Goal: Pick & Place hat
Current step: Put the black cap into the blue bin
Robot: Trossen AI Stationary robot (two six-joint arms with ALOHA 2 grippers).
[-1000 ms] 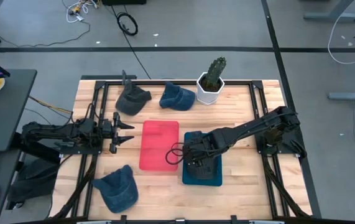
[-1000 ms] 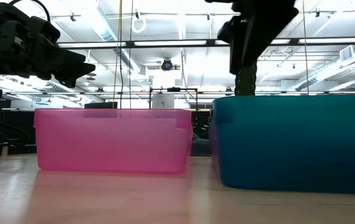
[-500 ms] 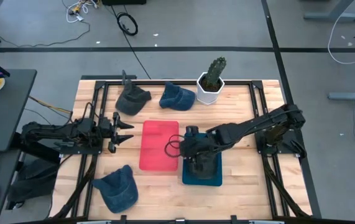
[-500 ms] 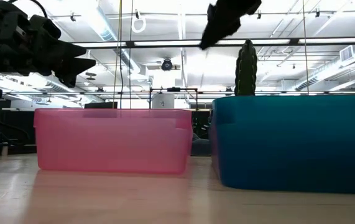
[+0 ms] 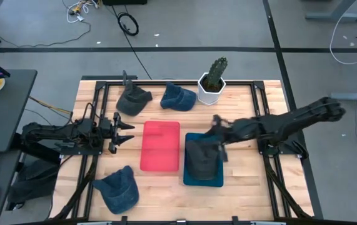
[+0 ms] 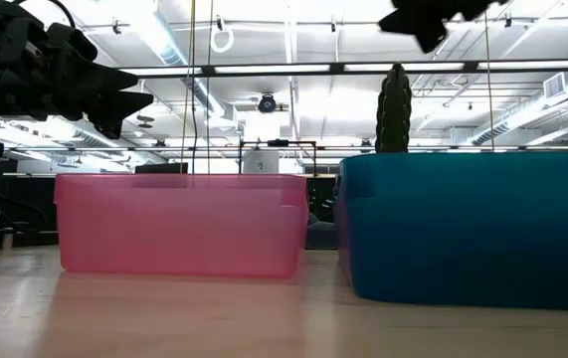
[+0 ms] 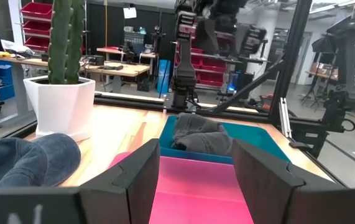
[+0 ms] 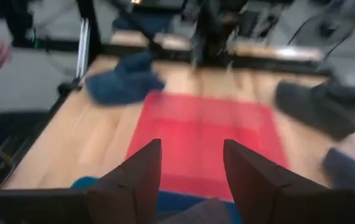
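Note:
A dark grey hat [image 5: 202,160] lies crumpled in the teal bin [image 5: 217,181]; it also shows in the left wrist view [image 7: 202,133] and at the edge of the right wrist view [image 8: 209,210]. My right gripper [image 5: 216,122] [image 8: 191,177] is open and hangs in the air over the bin's far edge, touching nothing. My left gripper [image 5: 125,130] [image 7: 197,180] is open too and waits left of the pink bin [image 5: 160,145]. Three more hats rest on the table: a dark grey one [image 5: 132,100], a blue one [image 5: 178,97] and another blue one [image 5: 117,189].
A cactus in a white pot [image 5: 212,82] stands at the far edge, just beyond the right arm. Black frame rails [image 5: 97,94] run along the table's sides. Bare wood lies between the pink bin and the near blue hat.
My right gripper has risen out of the teal bin and swung quickly toward the table's right and far side. The dark grey hat has stayed in the bin and now shows uncovered.

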